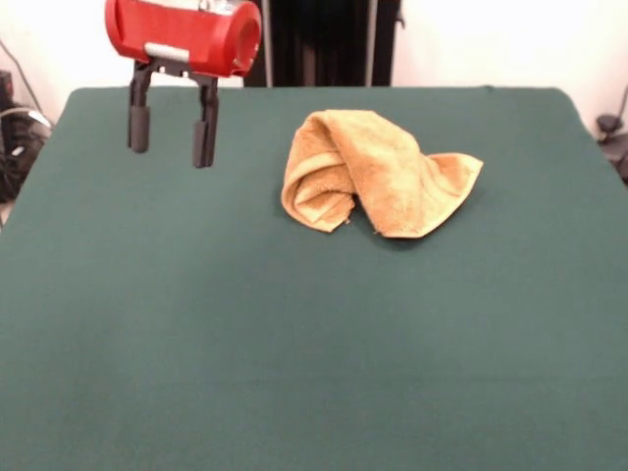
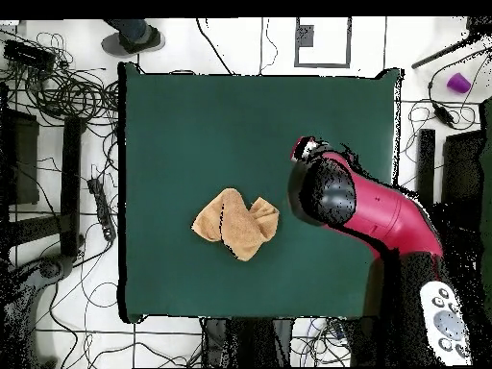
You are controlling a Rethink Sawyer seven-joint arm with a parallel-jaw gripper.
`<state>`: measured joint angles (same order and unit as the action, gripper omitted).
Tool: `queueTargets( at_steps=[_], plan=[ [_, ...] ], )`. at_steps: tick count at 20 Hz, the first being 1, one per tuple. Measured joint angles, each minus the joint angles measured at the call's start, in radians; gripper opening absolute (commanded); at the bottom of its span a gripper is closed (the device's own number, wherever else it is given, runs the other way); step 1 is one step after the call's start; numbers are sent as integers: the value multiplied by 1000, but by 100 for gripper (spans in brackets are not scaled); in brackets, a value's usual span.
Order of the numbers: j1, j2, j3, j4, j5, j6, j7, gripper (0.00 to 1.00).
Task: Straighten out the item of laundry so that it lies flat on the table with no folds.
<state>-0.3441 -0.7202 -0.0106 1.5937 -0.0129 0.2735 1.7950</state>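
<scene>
Golden terry towel (image 1: 373,175) lies bunched and folded on green desk (image 1: 294,343); gripper (image 1: 172,126) hangs well apart, fingers (image 1: 204,132) spread, empty.

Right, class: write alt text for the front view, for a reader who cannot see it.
A crumpled yellow-orange towel lies bunched on a dark green table. Apart from it, to the picture's left, a red arm's open gripper hangs above the table, holding nothing.

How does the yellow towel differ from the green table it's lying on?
The towel is golden orange and crumpled into a folded heap; the table is dark green and flat. The towel covers only a small patch, while the table is far larger. Only the towel looks soft and fuzzy; the table looks smooth.
</scene>
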Motion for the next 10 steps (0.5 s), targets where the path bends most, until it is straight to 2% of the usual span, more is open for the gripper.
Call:
queueTargets(
  at_steps=[10],
  plan=[
    [105,-60,4,0,71,68,0,100]
  ],
)
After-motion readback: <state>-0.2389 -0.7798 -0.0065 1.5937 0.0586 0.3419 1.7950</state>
